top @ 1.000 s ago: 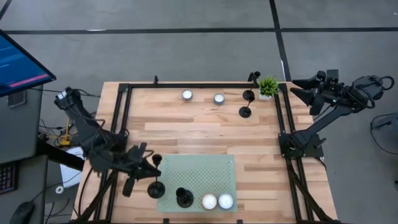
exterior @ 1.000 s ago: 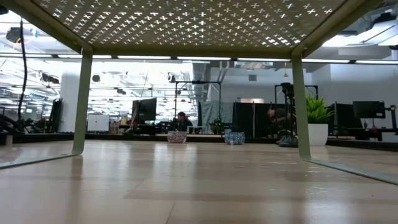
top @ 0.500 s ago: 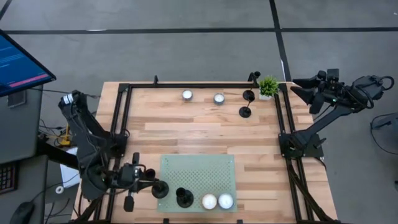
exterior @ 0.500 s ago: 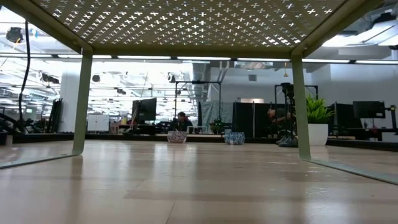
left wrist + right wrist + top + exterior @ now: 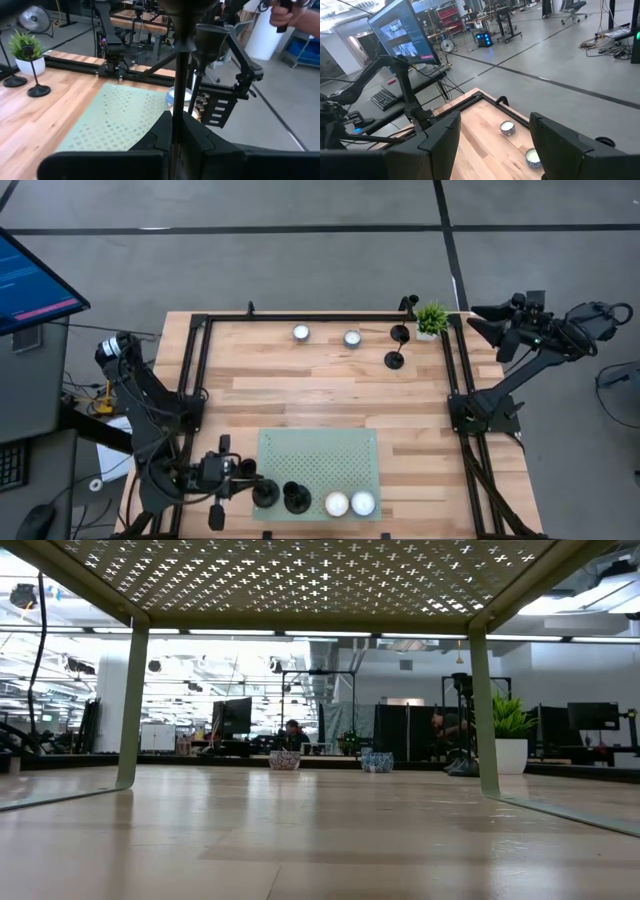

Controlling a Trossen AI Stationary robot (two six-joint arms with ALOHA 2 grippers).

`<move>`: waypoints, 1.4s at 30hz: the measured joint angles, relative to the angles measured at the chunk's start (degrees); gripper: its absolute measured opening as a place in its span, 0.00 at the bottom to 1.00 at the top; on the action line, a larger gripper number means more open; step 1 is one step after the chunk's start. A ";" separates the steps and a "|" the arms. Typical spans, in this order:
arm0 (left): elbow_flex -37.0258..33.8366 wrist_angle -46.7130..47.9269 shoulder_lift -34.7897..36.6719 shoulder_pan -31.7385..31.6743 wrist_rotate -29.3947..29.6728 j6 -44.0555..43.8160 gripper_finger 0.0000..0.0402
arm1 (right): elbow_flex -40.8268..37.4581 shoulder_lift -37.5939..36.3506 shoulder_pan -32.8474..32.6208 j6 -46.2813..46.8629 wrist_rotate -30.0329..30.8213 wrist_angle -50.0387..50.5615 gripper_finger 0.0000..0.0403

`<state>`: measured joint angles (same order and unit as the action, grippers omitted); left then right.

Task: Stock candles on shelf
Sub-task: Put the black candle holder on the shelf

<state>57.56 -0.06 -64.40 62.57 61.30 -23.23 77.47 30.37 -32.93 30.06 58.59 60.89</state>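
Wooden bench seen from above, black rail frame round it. The shelf, a pale green perforated panel, sits at the near edge of the bench, standing on thin legs as the low view shows from beneath it. Two candles lie side by side on the shelf's near right corner. Two more candles rest on the bare wood at the far edge, well apart from the shelf. A black candlestick holder stands on the shelf just left of the near pair. The left hand is low at the shelf's near left corner, fingers pinched fully together round the thin stem of a second black holder, whose round base sits at the shelf's left edge; the left wrist view shows that stem rising straight up between the closed fingers. Two further black holders stand on the bench near the far right corner, beside a small potted plant. The right hand waits out past the far right corner of the bench, off the wood, its fingers spread partway apart and holding nothing; its wrist view looks down on the two far candles. A monitor stands off the left side.
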 joint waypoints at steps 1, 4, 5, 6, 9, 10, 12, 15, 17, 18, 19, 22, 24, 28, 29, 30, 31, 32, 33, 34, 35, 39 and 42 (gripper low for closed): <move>0.00 -0.45 -0.04 0.08 0.00 -0.10 0.04 | 0.00 0.00 0.00 0.00 0.00 0.14 0.57; 0.00 -1.55 -0.11 0.13 -0.01 -0.04 0.04 | 0.00 0.00 0.00 0.00 0.00 0.17 0.57; 0.00 -1.52 -0.13 0.15 -0.06 -0.01 0.04 | 0.00 0.00 0.00 0.00 0.00 0.19 0.57; 0.00 -1.54 -0.21 0.12 -0.31 0.00 0.04 | 0.00 0.00 0.00 0.00 0.00 0.21 0.57; 0.00 -1.68 -0.28 0.00 -0.89 -0.83 0.04 | 0.00 0.00 0.00 0.00 0.00 0.22 0.57; 0.00 -1.70 -0.28 0.00 -0.89 -1.28 0.04 | 0.00 0.00 0.00 0.00 0.00 0.30 0.57; 0.00 -1.87 -0.28 0.09 -0.91 -1.57 0.04 | 0.00 0.00 0.00 0.00 0.00 0.47 0.57; 0.00 -1.97 -0.28 0.06 -1.71 -1.98 0.04 | 0.00 0.00 0.00 -0.02 0.00 0.47 0.57; 0.00 -2.01 -0.54 -0.07 -1.77 -2.12 0.04 | 0.00 0.00 0.00 -0.02 0.02 0.47 0.57; 0.00 -1.97 -0.71 -0.07 -1.73 -2.14 0.04 | 0.00 0.00 0.00 -0.01 0.00 0.47 0.57; -0.04 -1.97 -0.94 -0.07 -1.56 -2.17 0.04 | 0.00 0.00 0.00 -0.02 0.01 0.47 0.57; -0.07 -1.99 -1.66 -0.04 -1.43 -2.68 0.04 | 0.00 0.00 0.00 -0.02 0.02 0.47 0.57; -0.07 -1.97 -2.51 -0.07 -1.53 -2.71 0.04 | 0.00 0.00 0.00 -0.02 0.02 0.47 0.57; -0.07 -2.18 -3.12 -0.09 -0.92 -2.60 0.04 | 0.00 0.00 0.00 -0.02 0.02 0.47 0.57; -0.07 -2.18 -3.17 -0.09 -0.90 -2.55 0.04 | 0.00 0.00 0.00 -0.02 0.02 0.45 0.57; -0.07 -2.19 -3.17 -0.09 -0.92 -2.28 0.04 | 0.00 0.00 0.00 -0.02 0.02 0.45 0.57; -0.07 -2.21 -3.17 -0.09 -0.92 -1.90 0.04 | 0.00 0.00 0.00 -0.02 0.02 0.44 0.57; -0.07 -2.21 -3.17 -0.07 -0.96 -1.67 0.04 | 0.00 0.00 0.00 -0.02 0.02 0.43 0.57; -0.07 -2.21 -3.17 -0.07 -0.98 -1.49 0.04 | 0.00 0.00 0.00 0.00 0.02 0.43 0.57; -0.07 -2.21 -3.17 -0.07 -0.96 -1.42 0.05 | 0.00 0.00 0.00 -0.02 0.02 0.43 0.57; -0.07 -2.21 -3.17 -0.07 -0.94 -1.37 0.05 | 0.00 0.00 0.00 -0.02 0.02 0.41 0.57; -0.08 -2.11 -3.17 -0.09 -0.89 -1.17 0.09 | 0.00 0.00 0.00 -0.02 0.02 0.43 0.57; -0.09 -1.93 -3.26 -0.09 -0.92 -0.98 0.11 | 0.00 0.00 0.00 -0.02 0.00 0.43 0.57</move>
<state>57.47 -1.99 -67.66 62.48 60.38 -24.21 77.47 30.37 -32.93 30.04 58.59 61.32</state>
